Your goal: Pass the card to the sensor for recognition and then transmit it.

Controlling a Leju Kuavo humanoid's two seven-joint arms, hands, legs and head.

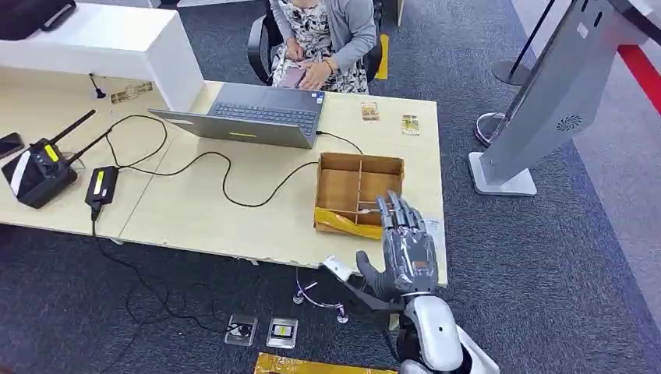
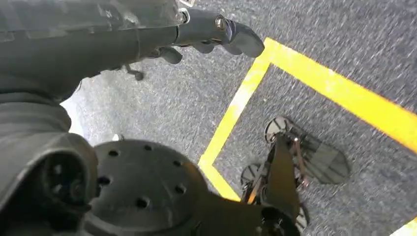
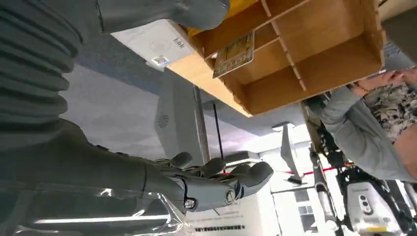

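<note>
Writing on the card (image 3: 234,53) cannot be read; only a yellowish printed face is seen in the right wrist view, where the card stands tilted against a divider inside the wooden box (image 3: 314,59). A flat white sensor (image 3: 157,44) with a small code mark and unreadable print is seen lying on the table top just beside the box. In the head view the box (image 1: 343,187) is set near the right end of the table (image 1: 234,210), with yellow tape on its near wall. Two small cards (image 1: 370,111) (image 1: 410,125) are laid farther back on the table, print too small to read.

The right hand (image 1: 401,238) is held over the near edge of the table, fingers stretched apart and pointed toward the box, fingertips at the box's near wall; nothing is gripped. The card is near the hand but not touched by it. In the right wrist view the fingers (image 3: 221,184) are seen spread and empty.

The left hand (image 2: 206,34) is hung over grey carpet with yellow floor lines (image 2: 236,108); its fingers are seen extended with nothing between them.

A laptop (image 1: 249,121) is placed at the table's far side, with a seated person (image 1: 323,35) behind it. A grey kiosk stand (image 1: 538,109) is seen on the floor to the right of the table.
</note>
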